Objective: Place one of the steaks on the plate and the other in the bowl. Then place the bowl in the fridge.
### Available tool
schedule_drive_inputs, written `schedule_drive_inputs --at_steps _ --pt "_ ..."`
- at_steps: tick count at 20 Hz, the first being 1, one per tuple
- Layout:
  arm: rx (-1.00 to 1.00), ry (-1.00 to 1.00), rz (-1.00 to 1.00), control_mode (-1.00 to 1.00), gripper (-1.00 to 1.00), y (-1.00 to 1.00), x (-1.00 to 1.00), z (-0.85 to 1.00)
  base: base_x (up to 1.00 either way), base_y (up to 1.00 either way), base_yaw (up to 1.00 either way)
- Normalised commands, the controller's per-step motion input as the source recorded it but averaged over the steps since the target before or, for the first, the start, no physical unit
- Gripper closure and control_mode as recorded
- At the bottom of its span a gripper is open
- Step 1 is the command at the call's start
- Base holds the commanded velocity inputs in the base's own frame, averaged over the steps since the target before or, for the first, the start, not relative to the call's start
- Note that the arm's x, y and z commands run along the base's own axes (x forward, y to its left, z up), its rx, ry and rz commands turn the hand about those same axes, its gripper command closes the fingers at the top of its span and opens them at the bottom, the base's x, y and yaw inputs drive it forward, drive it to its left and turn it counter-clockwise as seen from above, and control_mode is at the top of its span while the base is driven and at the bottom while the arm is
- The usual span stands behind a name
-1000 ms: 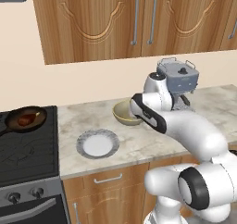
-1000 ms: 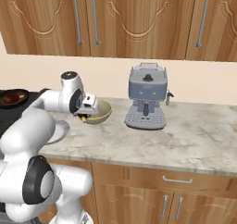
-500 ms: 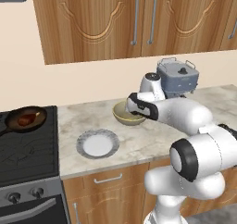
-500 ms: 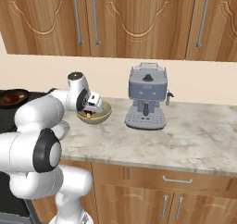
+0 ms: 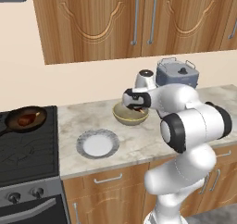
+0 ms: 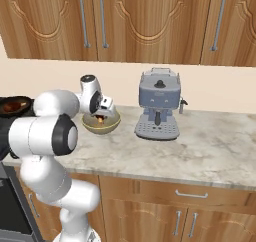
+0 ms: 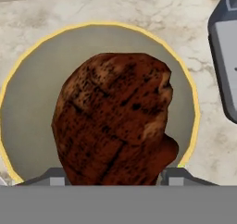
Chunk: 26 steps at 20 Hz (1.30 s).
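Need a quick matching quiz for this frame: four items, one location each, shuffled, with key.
Items:
1. plate
2. bowl
3. skillet
4. coffee machine

Places:
A. on the stove, a steak in it
B. bare on the counter, between stove and bowl
C. right of the bowl, by the wall
D. under the hand, steak over it

Pairs: 1-B, 2-D, 3-A, 4-C

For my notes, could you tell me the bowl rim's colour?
Yellow; the bowl shows best in the hand view.

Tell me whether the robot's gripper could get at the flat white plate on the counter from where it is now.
Probably yes: the white plate lies bare and uncovered on the marble counter, close to the olive bowl, but the gripper is holding a reddish-brown steak.
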Motion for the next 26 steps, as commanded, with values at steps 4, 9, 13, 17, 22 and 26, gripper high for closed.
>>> schedule_drive_inputs --at_steps 4,9,13,17,22,26 --pt "-0.05 0.04 0.0 -1.0 1.0 0.0 0.25 -0.4 0.0 0.0 0.0" --pt "-0.02 0.01 0.0 -1.0 1.0 0.0 0.1 -0.19 0.0 0.0 0.0" --pt "0.0 0.0 0.0 -1.0 1.0 0.0 0.13 -0.12 0.0 0.0 0.0" --pt "0.0 0.0 0.0 -1.0 1.0 0.0 0.19 0.0 0.0 0.0 0.0" --pt "0.0 0.0 0.0 -1.0 -1.0 0.0 0.12 0.0 0.0 0.0 0.0" --pt "0.0 0.0 0.0 -1.0 -1.0 0.0 0.01 0.0 0.0 0.0 0.0"
